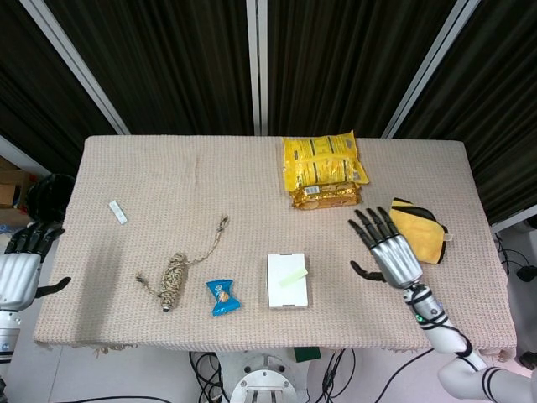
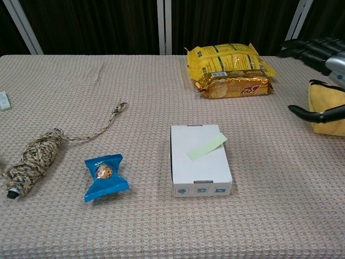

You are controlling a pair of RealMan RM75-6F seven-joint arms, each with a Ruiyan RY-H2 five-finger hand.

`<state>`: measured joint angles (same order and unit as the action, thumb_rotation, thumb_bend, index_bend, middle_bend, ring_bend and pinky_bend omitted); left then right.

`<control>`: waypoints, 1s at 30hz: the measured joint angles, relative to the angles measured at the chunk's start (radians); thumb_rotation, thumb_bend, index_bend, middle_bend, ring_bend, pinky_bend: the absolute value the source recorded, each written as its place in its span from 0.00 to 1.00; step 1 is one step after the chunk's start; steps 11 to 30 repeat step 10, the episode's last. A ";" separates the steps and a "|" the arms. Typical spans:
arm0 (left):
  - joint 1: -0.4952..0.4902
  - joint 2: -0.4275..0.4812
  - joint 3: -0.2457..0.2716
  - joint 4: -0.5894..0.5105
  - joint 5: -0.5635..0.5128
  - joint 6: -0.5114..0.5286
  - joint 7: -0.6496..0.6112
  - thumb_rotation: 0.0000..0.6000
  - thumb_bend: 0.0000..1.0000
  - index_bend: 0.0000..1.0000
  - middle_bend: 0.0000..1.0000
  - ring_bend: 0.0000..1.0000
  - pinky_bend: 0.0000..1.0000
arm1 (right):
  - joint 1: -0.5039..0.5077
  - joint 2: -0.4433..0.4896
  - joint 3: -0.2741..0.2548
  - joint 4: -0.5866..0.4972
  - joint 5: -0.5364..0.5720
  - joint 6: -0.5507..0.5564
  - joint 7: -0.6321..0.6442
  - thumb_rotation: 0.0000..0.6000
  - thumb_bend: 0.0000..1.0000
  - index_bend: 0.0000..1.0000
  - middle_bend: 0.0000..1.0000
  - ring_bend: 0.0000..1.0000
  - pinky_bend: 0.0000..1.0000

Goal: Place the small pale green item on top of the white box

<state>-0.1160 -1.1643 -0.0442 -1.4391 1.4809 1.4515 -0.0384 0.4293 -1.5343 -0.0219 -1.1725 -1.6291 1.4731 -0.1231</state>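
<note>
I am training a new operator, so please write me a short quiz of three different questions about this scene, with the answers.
1. True or false: the pale green strip lies on top of the white box.
2. Multiple choice: what lies nearest the box on its left in the chest view? A) blue snack packet B) yellow cloth C) yellow snack bags
3. Fill in: the right robot hand is ____ and holds nothing.

Key
1. True; one end sticks slightly past the box's right edge.
2. A
3. open, with fingers spread, raised beside the yellow cloth and clear of the box.
</note>
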 measured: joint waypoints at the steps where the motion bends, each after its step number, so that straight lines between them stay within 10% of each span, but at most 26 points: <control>1: 0.001 -0.002 0.000 0.002 0.001 0.002 -0.002 1.00 0.06 0.19 0.12 0.08 0.14 | -0.021 0.031 0.009 -0.017 0.045 -0.007 -0.029 0.53 0.11 0.00 0.00 0.00 0.00; 7: 0.000 -0.006 0.001 0.000 0.006 0.004 0.004 1.00 0.06 0.19 0.12 0.08 0.14 | -0.141 0.163 0.057 -0.069 0.221 -0.019 -0.096 0.53 0.08 0.00 0.00 0.00 0.00; 30: -0.002 -0.006 0.003 -0.007 0.009 0.003 0.015 1.00 0.06 0.19 0.12 0.08 0.14 | -0.167 0.178 0.065 -0.064 0.223 -0.011 -0.078 0.53 0.09 0.00 0.00 0.00 0.00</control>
